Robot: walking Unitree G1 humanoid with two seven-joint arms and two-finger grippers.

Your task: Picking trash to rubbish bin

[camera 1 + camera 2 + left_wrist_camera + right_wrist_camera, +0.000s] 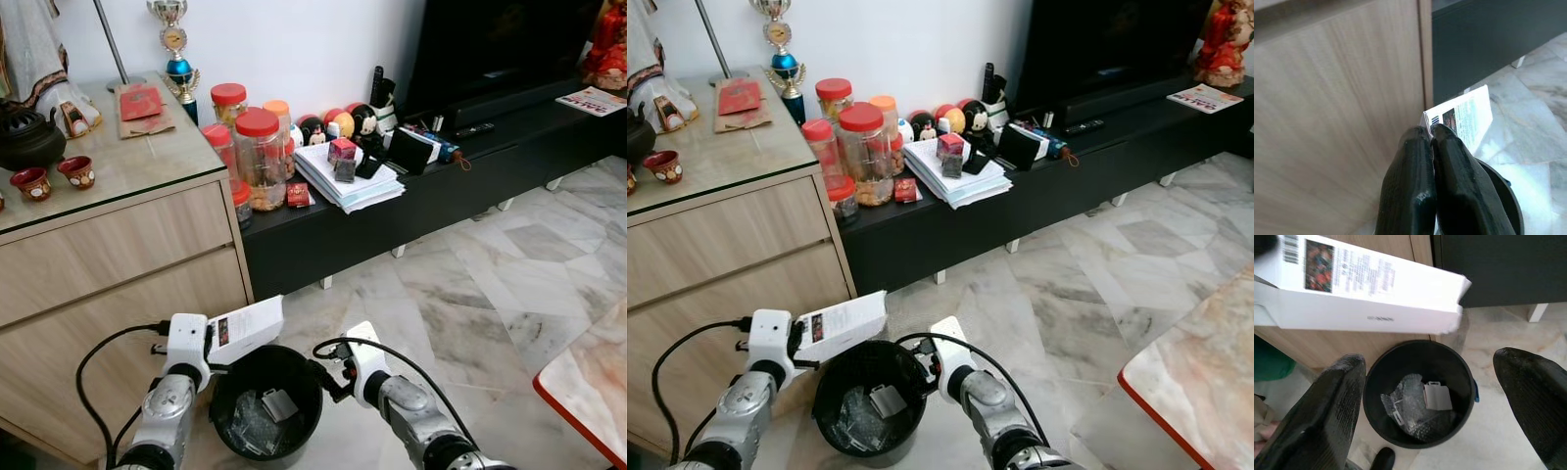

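The left gripper holds a white carton by one end, with its jaws closed tight on the edge of it; in the left wrist view the two black fingers press together with the carton standing out beyond them. The carton is long and flat, with a small printed picture and a barcode on its face; it hangs in the air over the rim of the black rubbish bin, on the side nearer to the wooden cabinet, and it is tilted a little upward at the free end.

The bin stands on the marble floor, between the two arms; inside it lie a piece of crumpled clear plastic and a small grey tag.

The right gripper is above the bin on the other side, with its jaws spread wide and nothing between them; the carton passes across in front of it, not touching its fingers.

On the cabinet's worktop are small red cups and a dark teapot; beside it, the low black shelf carries jars with red lids and a stack of papers.
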